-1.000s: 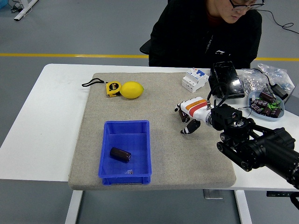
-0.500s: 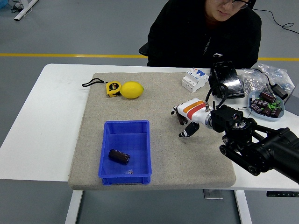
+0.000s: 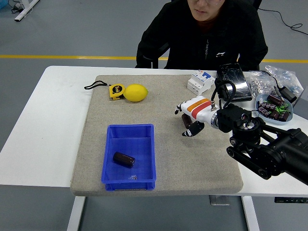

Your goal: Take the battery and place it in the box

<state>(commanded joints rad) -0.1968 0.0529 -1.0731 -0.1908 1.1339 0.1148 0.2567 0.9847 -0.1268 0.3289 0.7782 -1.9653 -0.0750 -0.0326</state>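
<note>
A dark cylindrical battery (image 3: 123,159) lies on its side on the floor of the blue box (image 3: 109,144), which stands on the grey mat toward the front left. My right hand (image 3: 187,120), white with an orange stripe, hovers over the mat's middle right, well to the right of the box. Its fingers hold another dark cylindrical battery. The left arm is out of sight.
A lemon (image 3: 136,93) and a yellow tape measure (image 3: 116,91) lie at the mat's back left. A white breaker (image 3: 200,82), a black device (image 3: 233,82) and a bowl of batteries (image 3: 274,108) sit at the back right. A person in black sits at the far side.
My right hand has drifted a little up and to the left, still holding a battery. The battery has shifted slightly inside the box. The person has leaned to the left.
</note>
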